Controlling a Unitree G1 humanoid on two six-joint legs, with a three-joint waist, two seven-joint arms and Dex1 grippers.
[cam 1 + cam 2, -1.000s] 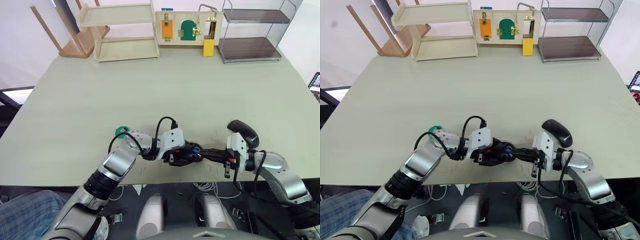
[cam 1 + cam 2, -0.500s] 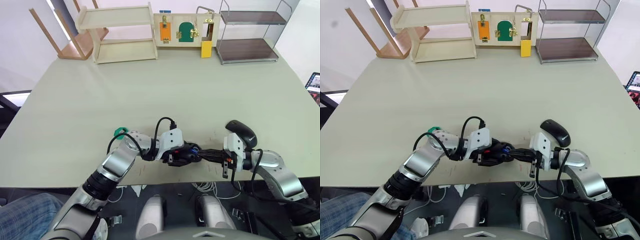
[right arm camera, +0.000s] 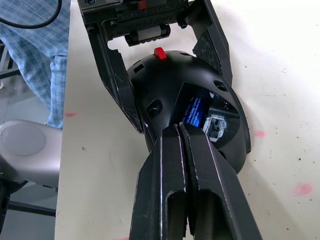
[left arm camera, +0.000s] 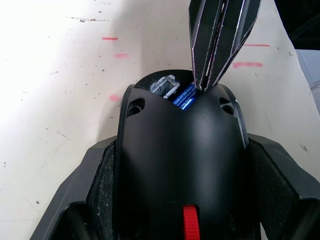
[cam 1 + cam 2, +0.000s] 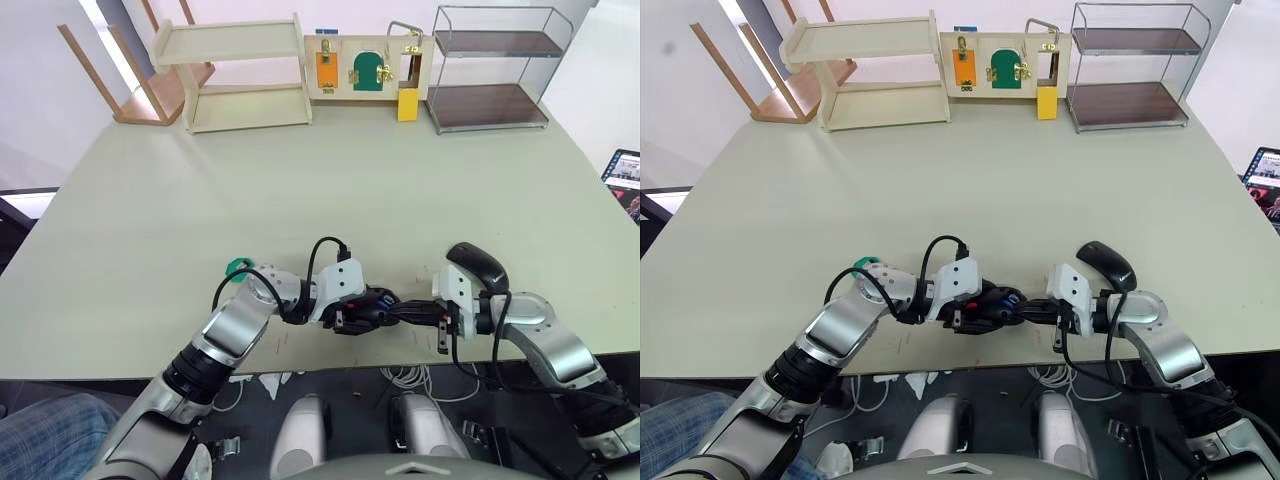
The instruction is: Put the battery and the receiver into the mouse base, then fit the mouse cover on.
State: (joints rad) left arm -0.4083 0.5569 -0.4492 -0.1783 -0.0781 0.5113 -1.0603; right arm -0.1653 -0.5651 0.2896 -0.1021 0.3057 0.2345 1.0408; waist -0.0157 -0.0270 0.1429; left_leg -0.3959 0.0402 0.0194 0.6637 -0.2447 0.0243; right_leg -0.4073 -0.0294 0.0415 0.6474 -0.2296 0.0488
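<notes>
- The left gripper clamps the base, one finger on each flank, holding it at the table's near edge.
- The base's red wheel faces the left wrist, and the open compartment end faces the right arm.
- The right gripper has its fingers pressed together, the tips poking into the base's compartment.
- Those tips touch the battery, which lies blue and sunk in the compartment, partly under the base's black shell.
- A small metal slot sits just beside the battery in the same recess.
- The cover lies on the table beyond the right wrist, near the base but apart from it.
- A green object lies on the table on the base's other side, next to the left forearm.
- Shelves and a wire rack stand at the far edge, well away from the base.
</notes>
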